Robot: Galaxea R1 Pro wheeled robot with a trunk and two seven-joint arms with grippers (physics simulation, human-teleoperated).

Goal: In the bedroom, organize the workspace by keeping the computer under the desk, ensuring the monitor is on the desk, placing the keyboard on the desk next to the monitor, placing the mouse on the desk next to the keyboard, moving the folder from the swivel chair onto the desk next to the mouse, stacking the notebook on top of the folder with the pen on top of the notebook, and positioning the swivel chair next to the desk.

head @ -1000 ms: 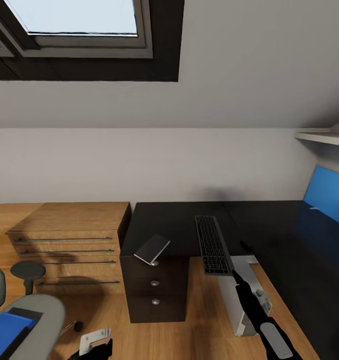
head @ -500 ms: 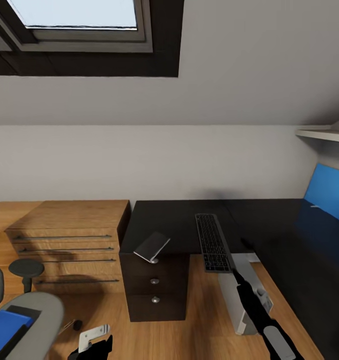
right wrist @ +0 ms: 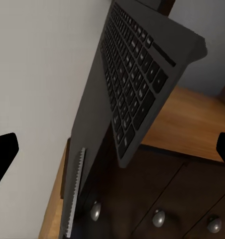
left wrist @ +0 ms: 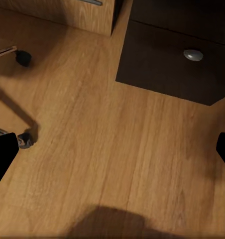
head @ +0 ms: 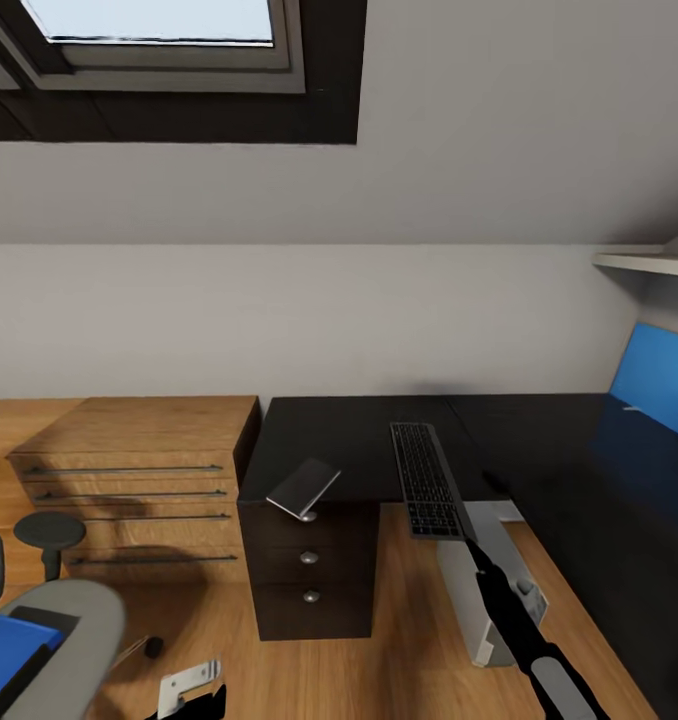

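On the glossy black desk [head: 349, 445] the keyboard [head: 425, 482] lies lengthwise with its near end jutting past the front edge, over the light grey computer [head: 469, 590] on the floor beneath. Your right gripper [head: 471, 547] sits just at that overhanging end; in the right wrist view the dark fingertips [right wrist: 4, 149] stand wide apart at the frame edges with the keyboard [right wrist: 137, 84] between and ahead, so the jaws are spread and hold nothing. Risk, as I judge it: a nudge from the arm on the unsupported end could tip or slide the keyboard off onto the computer, so push it inward rather than sideways. A small grey slab [head: 303, 489], which I cannot identify, leans off the desk's front edge above the drawer unit [head: 309, 580]; a careless sweep could knock it down. Your left gripper [head: 194, 690] hangs low over the wooden floor [left wrist: 117, 149], fingertips [left wrist: 2, 154] also well apart, empty. The folder [head: 9, 645] is on the swivel chair [head: 64, 620], at your left, well apart from the desk; the chair's castors [left wrist: 24, 59] lie near the left arm and could snag it. An oak chest [head: 139, 470] stands just beside the drawer unit, narrowing the approach. A blue panel [head: 664, 390] rises at the desk's far right.
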